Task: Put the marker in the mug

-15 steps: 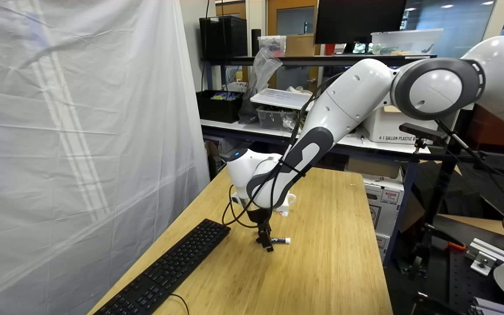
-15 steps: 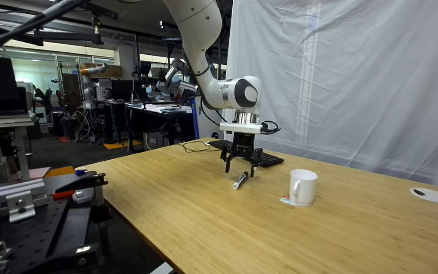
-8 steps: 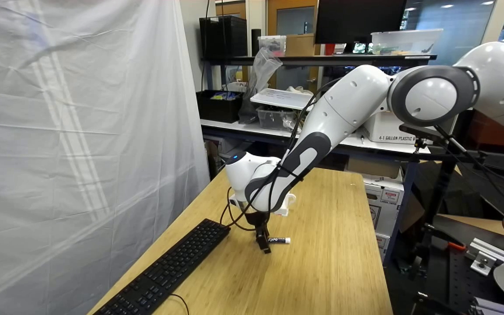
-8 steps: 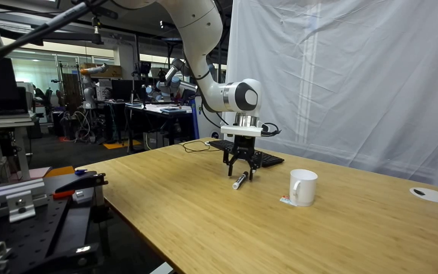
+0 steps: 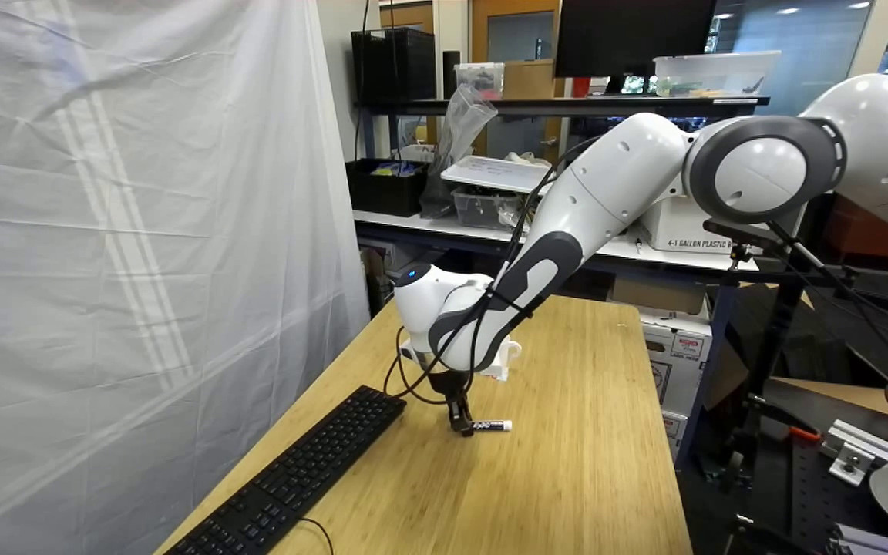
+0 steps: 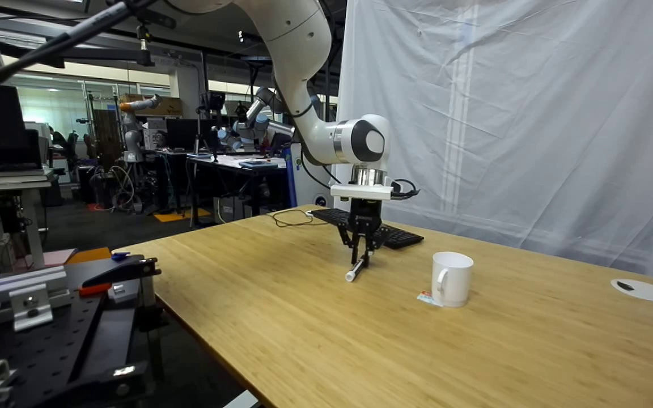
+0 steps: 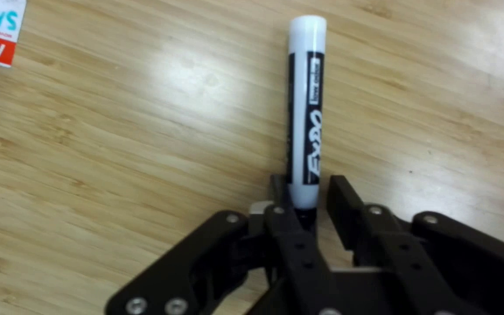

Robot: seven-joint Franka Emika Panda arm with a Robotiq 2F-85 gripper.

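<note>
Mid-grasp, I judged: my gripper (image 7: 309, 189) straddled the marker (image 7: 305, 105) near the mug (image 6: 453, 277), narrowly parted, holding nothing; it needed closing next.

In an exterior view, the Expo marker (image 6: 355, 271) lies on the table (image 6: 281, 328), its far end between the jaws of the Robotiq gripper (image 6: 361, 260). Behind the gripper lies the keyboard (image 6: 403, 237). Right of the marker and farther forward, the mug (image 6: 456, 280) stands upright, a printed slip (image 6: 428, 298) at its base on the marker's side; a disc (image 6: 649, 292) lies farther right, near the table's far edge, and a curtain (image 6: 502, 124) hangs behind
</note>
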